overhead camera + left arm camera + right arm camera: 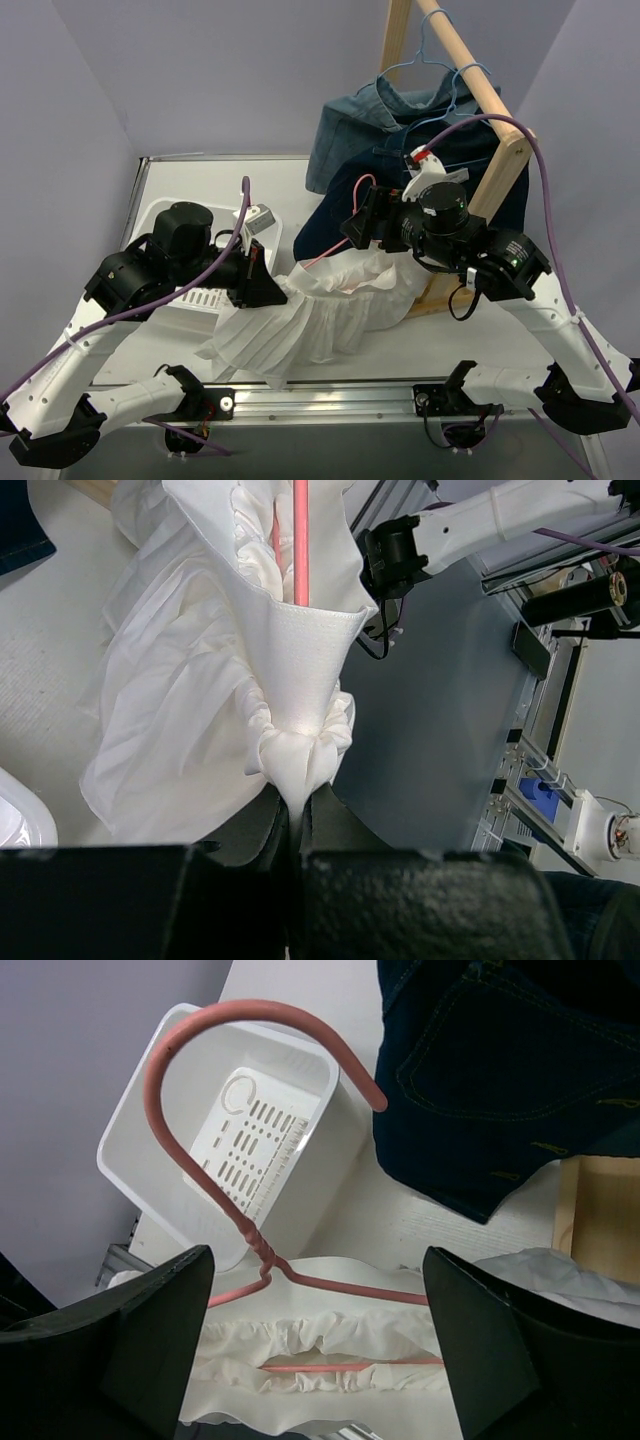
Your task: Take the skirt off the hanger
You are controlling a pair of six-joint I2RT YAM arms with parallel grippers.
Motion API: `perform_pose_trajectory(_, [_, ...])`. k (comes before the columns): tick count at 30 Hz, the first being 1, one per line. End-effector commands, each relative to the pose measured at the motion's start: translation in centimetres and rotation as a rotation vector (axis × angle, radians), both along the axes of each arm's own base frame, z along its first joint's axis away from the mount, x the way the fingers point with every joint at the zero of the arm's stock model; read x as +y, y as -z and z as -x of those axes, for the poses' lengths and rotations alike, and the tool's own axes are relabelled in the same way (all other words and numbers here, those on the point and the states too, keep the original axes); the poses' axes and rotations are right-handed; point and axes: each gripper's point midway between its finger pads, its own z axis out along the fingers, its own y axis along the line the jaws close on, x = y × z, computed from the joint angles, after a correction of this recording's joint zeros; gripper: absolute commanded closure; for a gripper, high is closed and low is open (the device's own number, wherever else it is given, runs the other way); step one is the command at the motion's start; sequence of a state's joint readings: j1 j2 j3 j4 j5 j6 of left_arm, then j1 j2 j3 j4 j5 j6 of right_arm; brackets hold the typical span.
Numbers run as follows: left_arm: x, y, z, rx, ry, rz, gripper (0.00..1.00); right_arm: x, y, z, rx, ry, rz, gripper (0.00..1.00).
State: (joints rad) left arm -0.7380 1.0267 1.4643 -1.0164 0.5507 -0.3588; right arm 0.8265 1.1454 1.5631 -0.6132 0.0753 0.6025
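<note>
Two hands flank one skirt (pixel 320 315). The left hand (pixel 297 818) is clamped tight on its gathered top. White and finely pleated, the skirt hangs fanned above the counter (pixel 200 185), its ruffled waistband threaded on a pink-red wire hanger (pixel 255 1240). The right hand (pixel 318 1300) is spread wide around the hanger's twisted neck, gripping nothing.

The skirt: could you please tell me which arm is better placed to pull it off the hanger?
Left. The left fingers are shut on the skirt's ruffled top, so they could draw it off the hanger. The right fingers stand open flanking the hanger's neck, off the fabric.
</note>
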Motion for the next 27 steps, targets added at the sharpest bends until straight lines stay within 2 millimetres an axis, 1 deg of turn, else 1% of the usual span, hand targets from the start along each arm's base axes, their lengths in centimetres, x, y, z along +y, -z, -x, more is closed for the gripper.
perform_pose_trajectory(1, [-0.5, -1.8, 0.2, -0.04, 0.021, 0.074, 0.98, 1.3, -0.4, -0.2, -0.023, -0.038, -0.02, 0.21])
perform_pose_trajectory(2, [-0.6, -1.8, 0.2, -0.036, 0.025, 0.074, 0.98, 1.4, -0.3, -0.3, -0.024, -0.039, -0.022, 0.23])
perform_pose_trajectory(4, [-0.8, -1.7, 0.1, -0.029, 0.027, 0.075, 0.98, 1.7, 0.2, -0.3, -0.015, -0.049, -0.018, 0.29])
perform_pose_trajectory(5, [-0.9, -1.7, 0.0, -0.024, 0.028, 0.076, 0.98, 1.8, 0.4, -0.3, -0.013, -0.053, -0.015, 0.34])
perform_pose_trajectory(8, [-1.1, -2.1, -0.1, -0.03, 0.026, 0.092, 0.98, 2.3, 0.9, -0.2, -0.005, -0.07, -0.008, 0.41])
perform_pose_trajectory(10, [-1.4, -2.4, -0.3, -0.031, 0.027, 0.102, 0.98, 2.4, 1.5, 0.0, 0.004, -0.076, 0.008, 0.43])
perform_pose_trajectory(13, [-1.7, -2.6, -0.5, -0.029, 0.032, 0.11, 0.98, 2.6, 2.3, 0.0, 0.015, -0.078, 0.019, 0.51])
perform_pose_trajectory(14, [-1.7, -2.8, -0.5, -0.032, 0.034, 0.113, 0.98, 2.6, 2.6, 0.0, 0.021, -0.078, 0.025, 0.55])
perform_pose_trajectory(16, [-1.8, -3.0, -0.4, -0.034, 0.039, 0.119, 0.98, 2.6, 3.2, 0.1, 0.03, -0.079, 0.035, 0.59])
perform_pose_trajectory(17, [-1.8, -3.1, -0.4, -0.035, 0.04, 0.122, 0.98, 2.6, 3.4, 0.0, 0.032, -0.075, 0.04, 0.7])
perform_pose_trajectory(19, [-1.7, -3.1, -0.4, -0.037, 0.039, 0.121, 0.98, 2.2, 3.6, -0.2, 0.03, -0.053, 0.054, 1.0])
perform_pose_trajectory(21, [-1.6, -3.0, -0.3, -0.029, 0.037, 0.116, 0.96, 1.5, 3.5, -0.4, 0.024, -0.021, 0.069, 1.0])
perform_pose_trajectory(22, [-1.5, -2.9, -0.3, -0.029, 0.027, 0.113, 0.9, 1.2, 3.4, -0.5, 0.019, -0.007, 0.073, 1.0])
perform_pose_trajectory(23, [-1.4, -2.8, -0.4, -0.027, 0.02, 0.112, 0.74, 0.7, 2.9, -0.5, 0.009, 0.011, 0.071, 1.0])
perform_pose_trajectory(25, [-1.3, -2.7, -0.2, -0.032, 0.013, 0.118, 0.62, -0.3, 2.3, -0.6, -0.005, 0.052, 0.071, 1.0])
perform_pose_trajectory(26, [-1.2, -2.7, -0.2, -0.029, 0.007, 0.12, 0.53, -0.6, 1.7, -0.6, -0.017, 0.063, 0.065, 1.0])
perform_pose_trajectory(27, [-1.1, -2.3, -0.2, -0.025, 0.002, 0.117, 0.5, -0.9, 1.5, -0.6, -0.018, 0.075, 0.065, 1.0])
